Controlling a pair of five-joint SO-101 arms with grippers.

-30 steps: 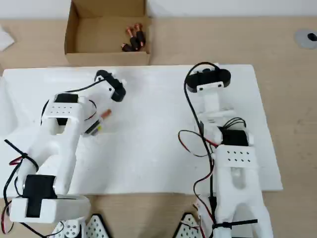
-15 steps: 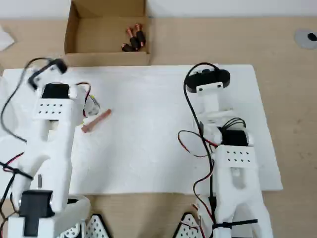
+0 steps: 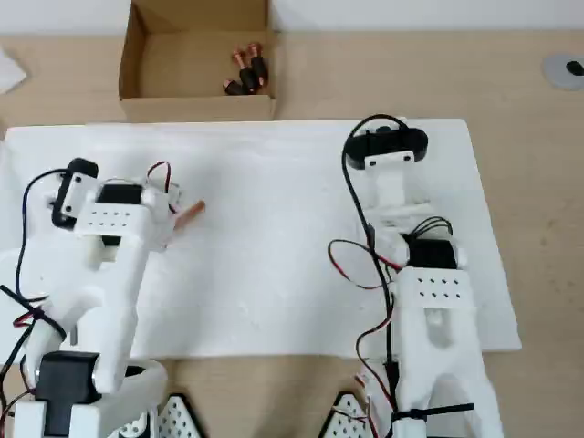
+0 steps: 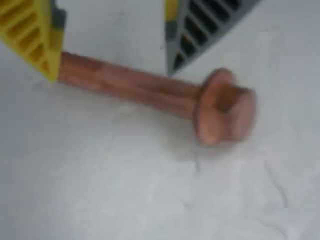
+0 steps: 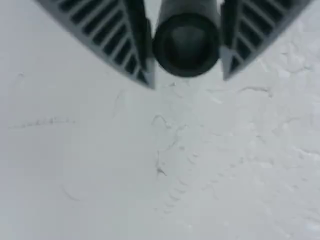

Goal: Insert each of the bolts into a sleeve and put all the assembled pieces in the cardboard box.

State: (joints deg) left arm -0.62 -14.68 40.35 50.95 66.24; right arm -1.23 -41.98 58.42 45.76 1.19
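Your left gripper (image 4: 110,72) is the one on the bolt (image 4: 150,92), and what matters is how the bolt lies against it. Its fingers are apart and hang low over the white foam sheet (image 3: 292,265) on the bench (image 3: 538,164). The bolt lies flat there with its long axis running nearly from one finger to the other rather than across the gap. The tail of the shank sits at the tip of the yellow finger (image 4: 30,35), and the flanged head pokes out past the grey finger (image 4: 200,25). Closing as it stands would probably press along the shank or skid off it, so you likely want the wrist turned first so the fingers take the shank from its sides. In the high view the bolt juts out from under the left arm at a slant, with one end angled toward the cardboard box (image 3: 196,108). It is copper-coloured, smooth and plain along the shank, with a round flange and a small raised cap. Your right gripper (image 5: 186,75) is well apart from it on the other side of the sheet, clamped on a dark sleeve (image 5: 186,45) whose open bore faces the wrist camera. Several assembled pieces (image 3: 246,73) already lie in the box.
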